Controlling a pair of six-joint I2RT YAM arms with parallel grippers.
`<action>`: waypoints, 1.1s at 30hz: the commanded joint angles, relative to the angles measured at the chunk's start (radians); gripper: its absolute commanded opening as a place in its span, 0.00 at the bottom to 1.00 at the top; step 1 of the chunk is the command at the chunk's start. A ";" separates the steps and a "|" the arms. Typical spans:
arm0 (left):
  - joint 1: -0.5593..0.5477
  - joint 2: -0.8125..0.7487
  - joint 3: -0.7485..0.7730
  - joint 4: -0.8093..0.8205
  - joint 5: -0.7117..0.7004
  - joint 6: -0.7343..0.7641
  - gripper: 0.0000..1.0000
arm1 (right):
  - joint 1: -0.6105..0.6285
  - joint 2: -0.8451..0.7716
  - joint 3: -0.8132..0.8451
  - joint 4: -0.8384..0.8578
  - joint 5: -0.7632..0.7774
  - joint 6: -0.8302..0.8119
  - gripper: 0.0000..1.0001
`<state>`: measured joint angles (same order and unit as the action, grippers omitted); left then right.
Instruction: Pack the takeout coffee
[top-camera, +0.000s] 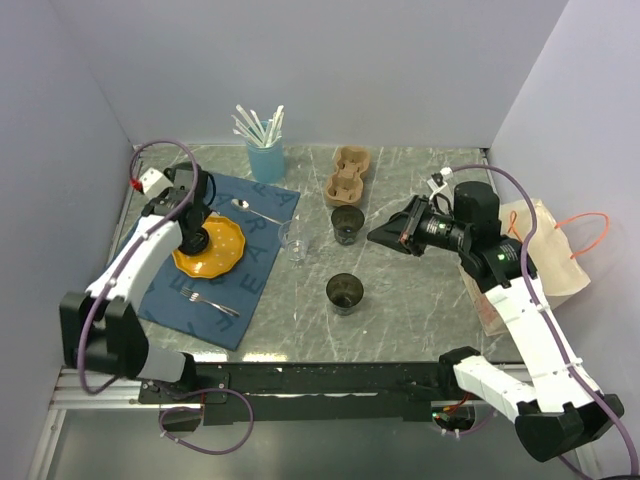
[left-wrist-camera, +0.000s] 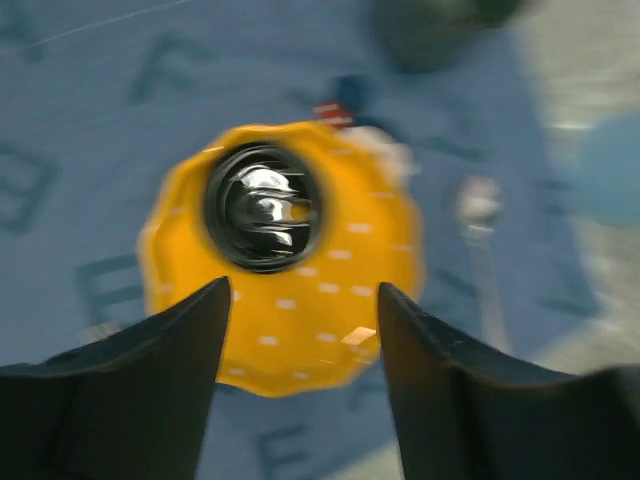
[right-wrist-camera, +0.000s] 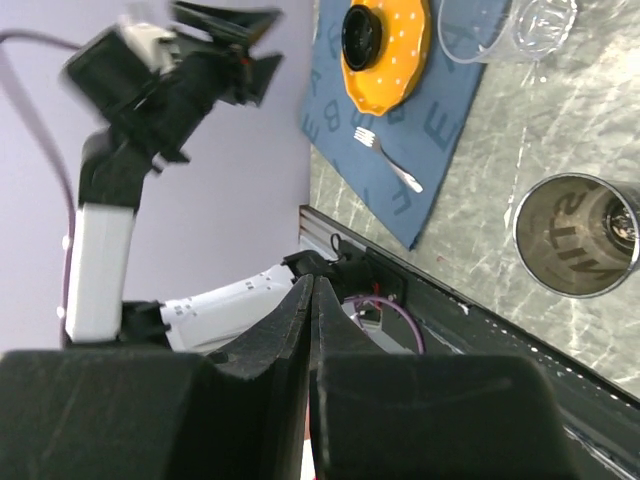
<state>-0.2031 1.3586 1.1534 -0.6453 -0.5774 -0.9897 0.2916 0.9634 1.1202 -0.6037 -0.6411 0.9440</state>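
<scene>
A small open black bowl stands on a yellow plate on a blue placemat. It also shows in the right wrist view. My left gripper is open and empty, hovering over the plate with the bowl just beyond its fingertips. In the top view the left gripper partly hides the bowl. My right gripper is shut and empty, held in the air right of centre, pointing left. Its fingers are pressed together in the right wrist view.
A cardboard cup carrier lies at the back centre. Two dark cups and a clear glass stand mid-table. A blue cup of straws, a fork, a spoon and a paper bag at the right.
</scene>
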 joint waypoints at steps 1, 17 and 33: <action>0.057 0.086 0.005 -0.133 -0.021 -0.006 0.58 | -0.006 -0.041 0.015 -0.021 0.027 -0.037 0.07; 0.057 0.318 0.015 0.053 0.205 0.399 0.54 | -0.009 -0.045 0.049 -0.073 0.063 -0.086 0.07; 0.057 0.412 0.034 0.050 0.191 0.428 0.32 | -0.016 -0.038 0.085 -0.100 0.081 -0.123 0.08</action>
<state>-0.1436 1.7645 1.1507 -0.6033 -0.3870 -0.5823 0.2871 0.9325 1.1484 -0.6971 -0.5812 0.8486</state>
